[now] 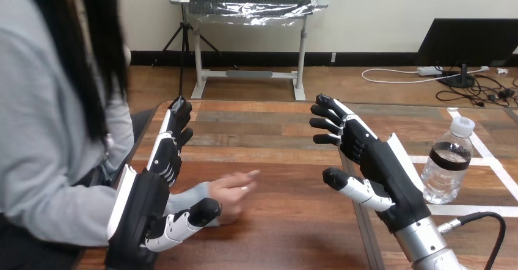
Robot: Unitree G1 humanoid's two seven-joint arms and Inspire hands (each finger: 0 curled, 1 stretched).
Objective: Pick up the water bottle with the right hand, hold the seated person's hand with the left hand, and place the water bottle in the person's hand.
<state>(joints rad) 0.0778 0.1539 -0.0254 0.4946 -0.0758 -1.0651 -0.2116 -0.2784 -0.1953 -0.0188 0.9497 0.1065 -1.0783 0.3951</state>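
Left hand point(146, 206): raised on edge, palm turned inward toward the other hand, white back shell on the outer side.
Left fingers point(171, 138): straight and close together, reaching forward from the palm.
Left thumb point(186, 220): stretched sideways from the palm, inward.
Right hand point(385, 172): raised, palm turned inward, well apart from the other hand.
Right fingers point(333, 120): spread, lightly bent, forward of the palm.
Right thumb point(354, 186): stretched inward below the fingers, apart from them.
Right forearm point(427, 242): silver, behind the hand, slanting up from the bottom edge.

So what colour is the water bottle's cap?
White: the cap of the water bottle, clearest in the head view.
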